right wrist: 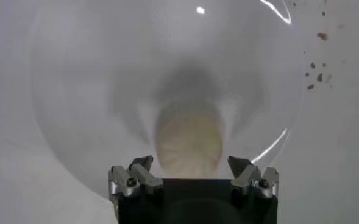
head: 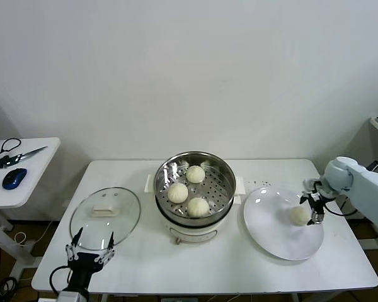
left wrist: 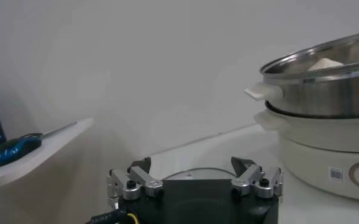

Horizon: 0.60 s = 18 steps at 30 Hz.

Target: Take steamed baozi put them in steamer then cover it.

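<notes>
**Mei:** Baozi count first, please. Where are they, going from the biggest thing down?

**Tomas:** On the white desk (head: 138, 267) the steamer (head: 223, 189) stands in the middle, its steel pot uncovered. Three steamed baozi (head: 178, 192) already lie on its perforated tray. To the robot's right of it is the flat white plate (head: 271, 236), and one last bun (head: 299, 215) rests on that plate, toward its far right side. To the robot's left of the steamer, the cover (head: 105, 217) lies flat on the desk with its cream handle up.

**Mei:** So which step is in hand?

**Tomas:** I judge it is the fourth pick. The right gripper (head: 313, 211) is down at the plate, just at the last bun, with its jaws released and standing wide. In the right wrist view the bun sits between them, but I cannot see them pressing it, so nothing is grasped yet.

**Mei:** And the left gripper (head: 88, 255)?

**Tomas:** It waits at the near edge of the desk, just beside the cover, jaws also released and empty.

**Mei:** What does the next move call for?

**Tomas:** Closing gently on the soft bun, I think, then lifting it clear of the plate and over the pot rim to the free place on the tray. After that the cover must go on the steamer.
</notes>
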Tool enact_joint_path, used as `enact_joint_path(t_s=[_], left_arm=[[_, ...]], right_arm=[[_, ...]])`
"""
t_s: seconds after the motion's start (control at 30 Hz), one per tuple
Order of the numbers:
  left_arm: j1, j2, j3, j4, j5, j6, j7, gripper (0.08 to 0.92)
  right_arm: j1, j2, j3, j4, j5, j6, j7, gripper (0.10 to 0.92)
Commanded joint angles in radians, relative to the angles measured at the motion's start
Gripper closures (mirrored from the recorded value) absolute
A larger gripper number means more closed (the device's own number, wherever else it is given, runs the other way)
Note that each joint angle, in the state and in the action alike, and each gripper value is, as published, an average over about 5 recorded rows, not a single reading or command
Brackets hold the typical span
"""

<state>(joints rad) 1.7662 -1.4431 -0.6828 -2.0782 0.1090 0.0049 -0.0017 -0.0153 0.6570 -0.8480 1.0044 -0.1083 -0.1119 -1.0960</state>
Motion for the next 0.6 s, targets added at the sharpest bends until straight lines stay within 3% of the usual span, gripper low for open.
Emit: enact_joint_path(t_s=[0.03, 0.27, 0.6], left_arm=[[-0.001, 0.001, 0.0, 0.001, 0.001, 0.002, 0.0, 0.177], [-0.003, 0.0, 0.0, 0.002, 0.001, 0.001, 0.0, 0.177], [-0.002, 0.0, 0.001, -0.002, 0.0, 0.001, 0.0, 0.177]], right_arm=[[-0.039, 0.055, 0.045, -0.072, -0.038, 0.014, -0.004, 0.203], [-0.025, 0.055, 0.027, -0.07, -0.027, 0.015, -0.007, 0.21], [0.012, 0.034, -0.021, -0.045, 0.041, 0.001, -0.01, 0.351]])
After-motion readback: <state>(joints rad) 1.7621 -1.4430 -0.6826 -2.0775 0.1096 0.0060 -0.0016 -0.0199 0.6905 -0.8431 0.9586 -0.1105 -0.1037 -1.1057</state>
